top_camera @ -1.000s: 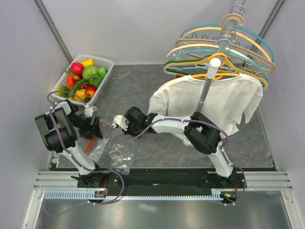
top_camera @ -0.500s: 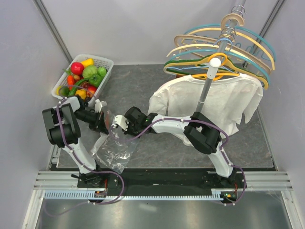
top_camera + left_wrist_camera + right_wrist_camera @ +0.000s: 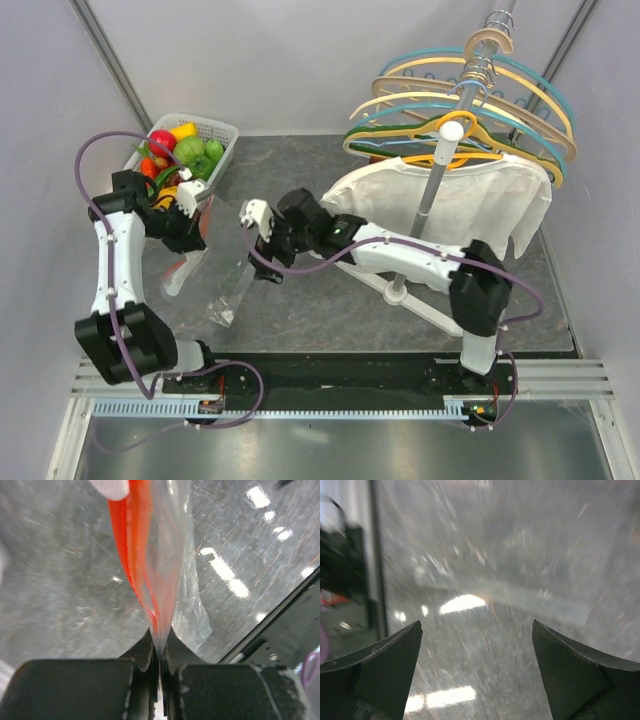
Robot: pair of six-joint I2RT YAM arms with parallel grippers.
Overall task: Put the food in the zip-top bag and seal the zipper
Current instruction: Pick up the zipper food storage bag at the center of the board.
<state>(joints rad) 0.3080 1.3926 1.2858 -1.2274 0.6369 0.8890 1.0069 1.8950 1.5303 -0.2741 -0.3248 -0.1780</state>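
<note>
Two arms reach out over the grey counter (image 3: 300,180), both on the near side of the white basket (image 3: 225,140) that stands in the far left corner against the wall. All the food (image 3: 185,150), red, green, yellow and orange, lies heaped inside that basket. None of it is in the clear bag (image 3: 232,290).

Just in front of the basket's near edge, the left fingers (image 3: 159,647) are pressed tight together on the bag's top edge. The red-orange zipper strip (image 3: 137,545) runs straight down into the pinch. From there the bag hangs in a narrow crumpled fold, slanting away from the basket toward the near edge of the counter. Whether its lowest corner touches the surface cannot be told.

To the right of the basket, just beside the hanging bag, the right fingers (image 3: 255,228) are spread wide with nothing between them.

Bare counter lies between the basket and the white shirt (image 3: 440,210), which is draped under the hanger rack (image 3: 470,100) well to the right.
</note>
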